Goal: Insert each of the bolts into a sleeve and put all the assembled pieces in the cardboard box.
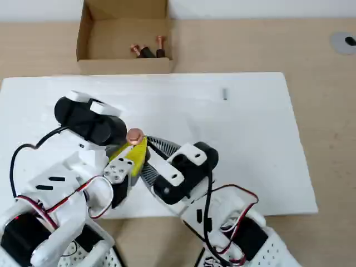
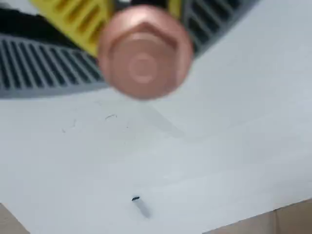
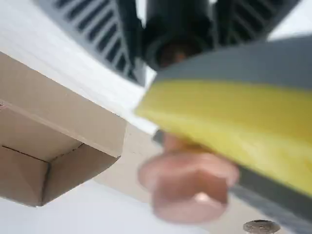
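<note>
The left hand (image 1: 134,146), its yellow finger (image 1: 135,153) uppermost, is closed on a copper bolt (image 1: 134,135) low over the near part of a white sheet (image 1: 250,144) spread on the wooden table (image 1: 325,111). In the left wrist view the bolt's broad round head (image 2: 144,51) faces the camera. The right hand (image 1: 149,159) meets the left hand from the other side, and its grey ribbed fingers (image 1: 160,146) sit just beside the yellow finger. In the right wrist view those fingers (image 3: 92,29) are closed around a black sleeve (image 3: 178,22), whose open end points at the bolt (image 3: 187,183). Whether the shank has entered the sleeve cannot be told.

Farther out on the sheet, well apart from both hands, lies a small grey item (image 1: 225,93) too small to identify. Past the sheet's far edge stands the open cardboard box (image 1: 83,39). Three assembled pieces (image 1: 147,51), with copper heads on dark sleeves, lie together inside it against its near wall. A grey disc (image 1: 345,42) is set in the table's far corner.
</note>
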You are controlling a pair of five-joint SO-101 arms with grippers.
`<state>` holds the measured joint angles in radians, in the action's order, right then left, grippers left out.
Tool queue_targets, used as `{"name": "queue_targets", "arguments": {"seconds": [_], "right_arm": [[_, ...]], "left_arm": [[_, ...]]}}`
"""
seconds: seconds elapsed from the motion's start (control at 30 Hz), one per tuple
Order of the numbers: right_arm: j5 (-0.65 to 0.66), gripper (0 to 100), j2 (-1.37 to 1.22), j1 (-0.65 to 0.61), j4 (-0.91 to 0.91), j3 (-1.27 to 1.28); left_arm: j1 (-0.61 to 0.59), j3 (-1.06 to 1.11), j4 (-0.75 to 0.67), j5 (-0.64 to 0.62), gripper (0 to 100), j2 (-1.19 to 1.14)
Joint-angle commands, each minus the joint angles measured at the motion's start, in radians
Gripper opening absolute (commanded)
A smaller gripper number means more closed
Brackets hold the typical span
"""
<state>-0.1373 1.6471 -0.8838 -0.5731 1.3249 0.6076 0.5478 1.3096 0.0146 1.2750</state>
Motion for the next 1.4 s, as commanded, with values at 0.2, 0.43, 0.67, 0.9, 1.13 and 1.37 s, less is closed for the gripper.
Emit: {"name": "queue_targets", "arguments": {"seconds": [0.2, 0.43, 0.67, 0.9, 1.13, 1.37], "right_arm": [[0.005, 0.9, 0.002, 0.027, 0.011, -0.054], [0.005, 0.9, -0.018, 0.124, 0.086, -0.054], [0.021, 0.9, -0.409, 0.269, 0.290, -0.226], [0.020, 0.9, -1.009, 0.334, 0.439, -0.639], [0.020, 0.9, -1.572, 0.409, 0.465, -1.145], [0.020, 0.9, -2.127, 0.427, 0.537, -1.633]], "left_arm": [[-0.124, -0.153, 0.094, -0.184, 21, 0.007], [-0.133, -0.261, 0.160, -0.183, 21, 0.007], [-0.327, -0.245, 0.155, -0.083, 15, 0.004], [-0.474, -0.176, 0.160, -0.015, 5, 0.008], [-0.559, -0.178, 0.199, -0.015, 2, 0.008], [-0.562, -0.180, 0.236, -0.014, 2, 0.013]]}}
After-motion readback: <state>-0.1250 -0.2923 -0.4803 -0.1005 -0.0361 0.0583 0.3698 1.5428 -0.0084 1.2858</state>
